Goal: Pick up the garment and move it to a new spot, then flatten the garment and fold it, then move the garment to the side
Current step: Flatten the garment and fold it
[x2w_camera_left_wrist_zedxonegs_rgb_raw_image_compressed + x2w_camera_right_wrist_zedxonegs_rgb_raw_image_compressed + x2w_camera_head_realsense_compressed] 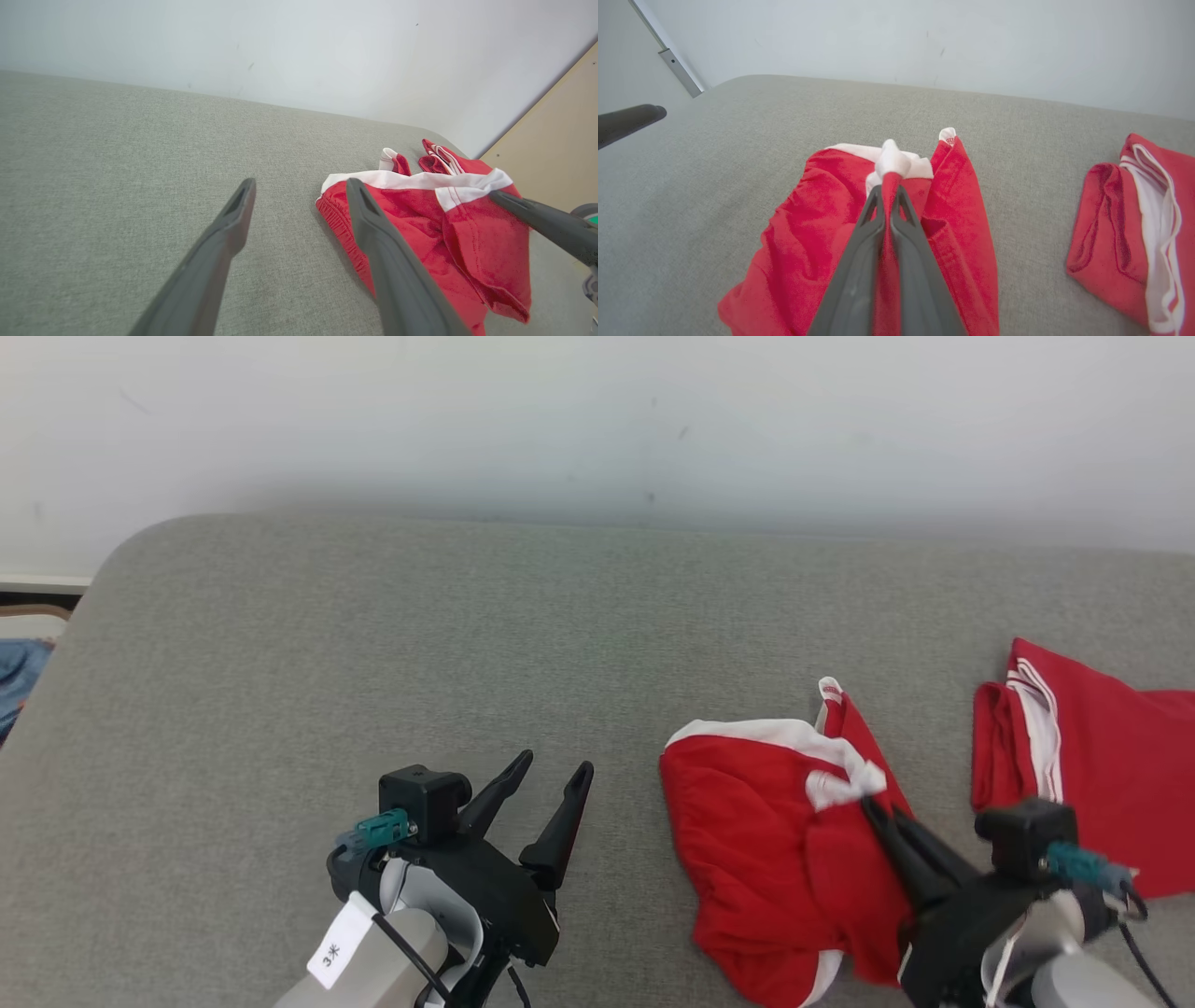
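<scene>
Pinching edge of red garment (756,821): R gripper (873,805) clamped on it; L gripper (553,767) apart.

Right edge of the head view slices off the second red garment (1102,765). Far left, a blue cloth (17,683) barely peeks in, too cropped to identify. Lower right, the right tool (873,807) hides a corner of the red garment (756,821).

Garment: crumpled red cloth garment (775,840) on grey fabric cushion (373,644), yr mid-right.
Neighbour: folded red cloth piece (1111,775) to its right, apart.
</scene>
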`<state>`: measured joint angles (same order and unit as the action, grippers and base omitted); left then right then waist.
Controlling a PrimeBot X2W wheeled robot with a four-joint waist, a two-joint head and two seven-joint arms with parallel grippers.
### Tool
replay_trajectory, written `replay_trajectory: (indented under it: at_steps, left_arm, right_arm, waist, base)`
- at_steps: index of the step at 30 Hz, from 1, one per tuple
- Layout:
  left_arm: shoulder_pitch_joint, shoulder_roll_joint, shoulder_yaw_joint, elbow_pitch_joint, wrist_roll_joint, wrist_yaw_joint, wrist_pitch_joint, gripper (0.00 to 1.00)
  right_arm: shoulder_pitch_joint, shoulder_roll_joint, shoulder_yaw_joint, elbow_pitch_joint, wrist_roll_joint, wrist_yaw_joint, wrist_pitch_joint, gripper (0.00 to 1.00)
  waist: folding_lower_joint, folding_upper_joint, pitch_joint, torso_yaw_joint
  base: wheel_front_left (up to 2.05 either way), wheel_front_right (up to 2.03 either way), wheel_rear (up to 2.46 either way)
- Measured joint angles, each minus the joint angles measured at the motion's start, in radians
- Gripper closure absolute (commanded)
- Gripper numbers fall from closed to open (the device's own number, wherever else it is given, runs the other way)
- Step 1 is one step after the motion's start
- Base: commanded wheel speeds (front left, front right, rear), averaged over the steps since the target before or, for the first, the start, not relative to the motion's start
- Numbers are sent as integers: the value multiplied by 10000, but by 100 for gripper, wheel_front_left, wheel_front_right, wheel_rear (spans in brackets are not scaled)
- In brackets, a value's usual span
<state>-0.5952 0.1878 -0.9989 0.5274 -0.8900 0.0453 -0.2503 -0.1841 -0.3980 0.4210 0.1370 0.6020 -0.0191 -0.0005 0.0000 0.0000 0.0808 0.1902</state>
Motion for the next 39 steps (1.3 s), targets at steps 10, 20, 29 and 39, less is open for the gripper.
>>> replay_trajectory:
  at_steps: [10, 20, 29, 39]
  left_arm:
    - [-365, -67, -94, 428, -48, -665, 232, 0]
    - [-1409, -704, 82, 2134, -665, -1271, 1179, 0]
    - [-1946, -986, 219, 3396, -966, -1438, 1676, 0]
    - [-2251, -1283, 240, 4232, -1413, -1616, 2119, 75]
  right_arm:
    - [640, 186, 104, -25, 316, -69, 19, 100]
    - [-242, 357, 412, -313, 176, 104, 192, 100]
    - [-648, 380, 474, -385, 88, 165, 196, 100]
    - [-718, 385, 460, -370, 13, 188, 178, 100]
  waist:
    - [0, 0, 248, -692]
    - [1, 0, 828, -1375]
    - [1, 1, 1408, -1937]
    - [1, 1, 1687, -2187]
  base:
    - [0, 0, 0]
    - [0, 0, 0]
    - [0, 0, 0]
    - [0, 0, 0]
